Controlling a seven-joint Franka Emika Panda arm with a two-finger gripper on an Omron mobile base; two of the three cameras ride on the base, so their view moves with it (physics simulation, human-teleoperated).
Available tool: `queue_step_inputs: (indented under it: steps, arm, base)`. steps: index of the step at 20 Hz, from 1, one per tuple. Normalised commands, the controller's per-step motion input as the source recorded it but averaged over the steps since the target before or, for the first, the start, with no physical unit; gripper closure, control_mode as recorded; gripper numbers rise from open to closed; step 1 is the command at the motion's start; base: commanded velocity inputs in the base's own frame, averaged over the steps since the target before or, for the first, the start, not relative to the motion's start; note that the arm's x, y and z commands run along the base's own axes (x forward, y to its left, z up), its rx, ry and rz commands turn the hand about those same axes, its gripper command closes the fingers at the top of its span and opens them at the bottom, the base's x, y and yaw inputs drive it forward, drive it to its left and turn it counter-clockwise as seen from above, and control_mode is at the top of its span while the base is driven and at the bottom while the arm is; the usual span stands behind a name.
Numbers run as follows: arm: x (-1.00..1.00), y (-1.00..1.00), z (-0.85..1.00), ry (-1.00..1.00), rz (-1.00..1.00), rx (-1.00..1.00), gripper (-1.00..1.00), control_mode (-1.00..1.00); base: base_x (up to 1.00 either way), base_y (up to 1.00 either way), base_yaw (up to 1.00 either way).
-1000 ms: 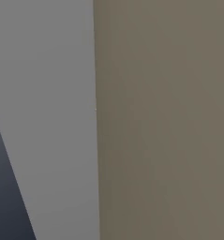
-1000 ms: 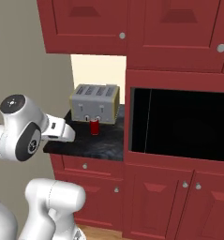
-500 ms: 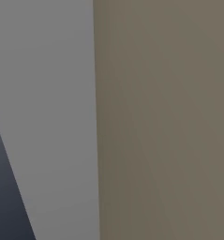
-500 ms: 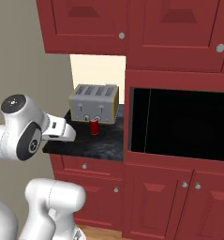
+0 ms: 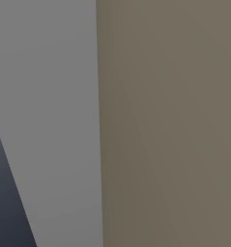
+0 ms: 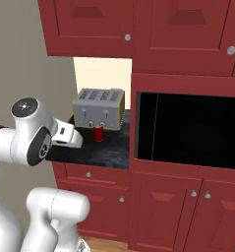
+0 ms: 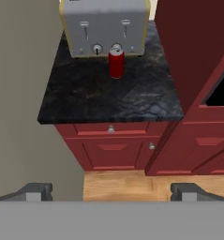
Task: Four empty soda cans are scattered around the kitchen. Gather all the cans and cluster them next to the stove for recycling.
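A red soda can (image 7: pixel 116 63) stands upright on the black marbled counter (image 7: pixel 108 101), in the upper middle of the hand view, just in front of the silver toaster (image 7: pixel 105 26). In the right base view the same can (image 6: pixel 99 133) sits left of centre, before the toaster (image 6: pixel 99 109) and left of the black glass oven door (image 6: pixel 188 130). The can is well apart from the gripper (image 7: pixel 112 191); its two dark fingertips (image 7: pixel 34 191) rise at the bottom corners of the hand view, spread wide with nothing between them. Below the counter are closed dark red drawers and cabinet doors (image 7: pixel 112 152), contents hidden. Light wood floor (image 7: pixel 127 185) shows beneath them.
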Motion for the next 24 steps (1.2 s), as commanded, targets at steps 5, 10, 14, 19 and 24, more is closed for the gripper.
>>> queue_step_inputs:
  steps: [5,10,14,19,24]
  arm:
    - [0.42,0.01,0.0,0.03,-0.01,0.06,-1.0,-1.0]
    - [0.47,0.05,0.0,0.07,-0.02,0.01,-1.0,-1.0]
    - [0.4,0.02,0.0,0.03,-0.04,0.0,-1.0,-1.0]
    - [0.4,0.01,-0.05,0.02,-0.04,-0.02,-1.0,-1.0]
    - [0.42,0.01,-0.06,0.02,-0.04,-0.04,-1.0,-1.0]
  base:
    - [0.0,0.0,0.0]
    - [0.0,0.0,0.0]
    - [0.0,0.0,0.0]
    - [0.0,0.0,0.0]
    - [0.0,0.0,0.0]
